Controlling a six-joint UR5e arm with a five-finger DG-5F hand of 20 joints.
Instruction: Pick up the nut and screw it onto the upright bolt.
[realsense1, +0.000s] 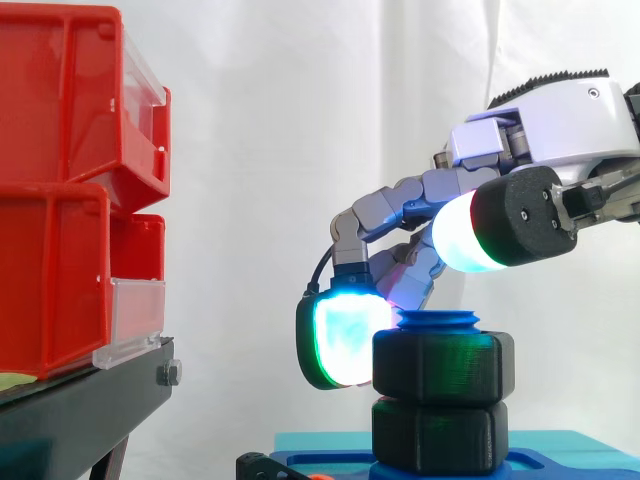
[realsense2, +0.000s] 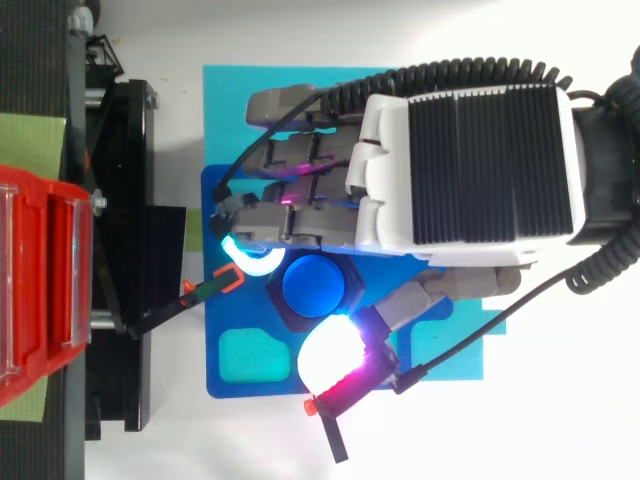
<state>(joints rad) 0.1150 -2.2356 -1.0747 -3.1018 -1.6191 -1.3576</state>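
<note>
The black nut sits on the blue upright bolt, right under the hand, with the bolt's top poking out just above it. The hand's fingers are curled round the nut. A cyan pad presses its side farthest from the wrist, and the white thumb pad sits higher, on the side nearest me. Beneath the nut is a second black block on a blue base plate. Beyond the fingertips, well apart, red bins rest on a black stand.
</note>
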